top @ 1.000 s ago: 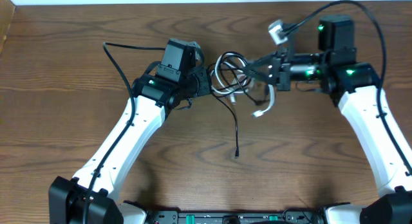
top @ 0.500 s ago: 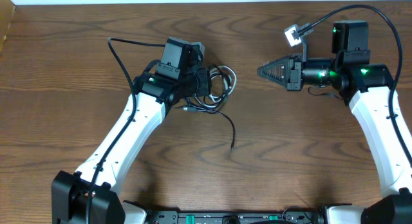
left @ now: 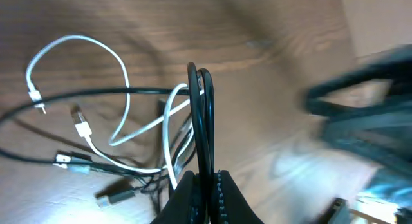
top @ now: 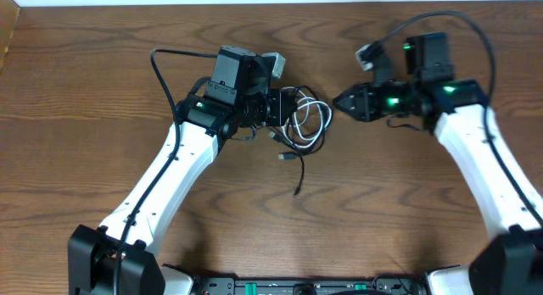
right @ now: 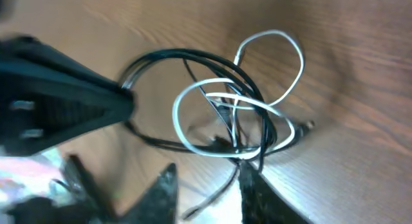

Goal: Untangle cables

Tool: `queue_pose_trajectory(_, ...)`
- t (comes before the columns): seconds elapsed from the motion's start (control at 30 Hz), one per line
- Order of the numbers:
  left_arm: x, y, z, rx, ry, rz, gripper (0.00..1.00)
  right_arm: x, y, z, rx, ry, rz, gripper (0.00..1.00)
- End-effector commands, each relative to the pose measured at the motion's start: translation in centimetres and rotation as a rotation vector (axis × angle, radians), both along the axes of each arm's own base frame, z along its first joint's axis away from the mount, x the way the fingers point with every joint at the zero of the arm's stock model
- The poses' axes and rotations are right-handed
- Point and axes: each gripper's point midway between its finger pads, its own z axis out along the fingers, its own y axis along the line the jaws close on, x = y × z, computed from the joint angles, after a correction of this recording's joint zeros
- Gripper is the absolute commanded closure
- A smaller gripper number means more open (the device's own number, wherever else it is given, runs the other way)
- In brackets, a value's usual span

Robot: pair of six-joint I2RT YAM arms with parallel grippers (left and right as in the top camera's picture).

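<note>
Cable tangle hangs above the brown wooden table [top: 76, 91] between the arms, left gripper [top: 278, 108] clamped on its black loop [left: 205, 114], right gripper [top: 339, 102] spread and empty just beside; grabbing several strands at once could cinch it tighter.

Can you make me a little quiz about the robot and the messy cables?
1. True or false: the left pincer is shut on a black cable.
2. What colours are the cables in the tangle? A black and white. B red and blue. C green and yellow.
3. Fill the gap: the right pincer is ____ and holds nothing.
Key: 1 true. 2 A. 3 open.
</note>
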Motion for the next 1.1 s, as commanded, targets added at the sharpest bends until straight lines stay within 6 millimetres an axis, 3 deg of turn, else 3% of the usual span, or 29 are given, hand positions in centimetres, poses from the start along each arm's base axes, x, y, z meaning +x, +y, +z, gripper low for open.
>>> queue_pose_trajectory(0.0,-1.3,-1.5,1.3,-0.117,0.062,-0.064,0.92,0.5,1.1,-2.3,-0.069,-0.013,0.049,0.61)
queue_pose_trajectory(0.17,-2.5,-2.4,2.1,-0.186,0.097,-0.124,0.93,1.4,1.0,-4.6,-0.124,-0.01,0.048,0.56)
queue_pose_trajectory(0.4,-2.8,-2.6,2.4,-0.211,0.122,-0.131,0.93,1.8,0.6,-7.4,-0.186,0.01,0.075,0.57)
queue_pose_trajectory(0.5,-2.8,-2.6,2.4,-0.211,0.125,-0.128,0.93,1.9,0.5,-8.2,-0.195,0.022,0.073,0.64)
queue_pose_trajectory(0.6,-2.6,-2.4,2.3,-0.204,0.121,-0.118,0.92,1.9,0.5,-8.6,-0.197,0.034,0.073,0.88)
queue_pose_trajectory(0.67,-2.1,-2.0,2.0,-0.184,0.113,-0.092,0.93,1.7,0.4,-8.6,-0.198,0.041,0.071,0.98)
queue_pose_trajectory(0.73,-1.2,-0.9,1.3,-0.138,0.098,-0.036,0.93,1.7,0.2,-8.4,-0.192,0.059,0.048,0.99)
queue_pose_trajectory(0.87,1.2,2.6,-0.6,0.019,0.063,0.134,0.92,0.9,-0.2,-6.9,-0.143,0.085,0.043,0.99)
queue_pose_trajectory(0.93,2.2,4.9,-1.7,0.111,0.053,0.226,0.93,0.0,0.2,-4.5,-0.045,0.061,0.096,0.99)
queue_pose_trajectory(1.07,2.6,7.5,-2.7,0.206,0.059,0.305,0.93,-1.3,0.8,0.9,0.167,-0.025,0.192,0.99)
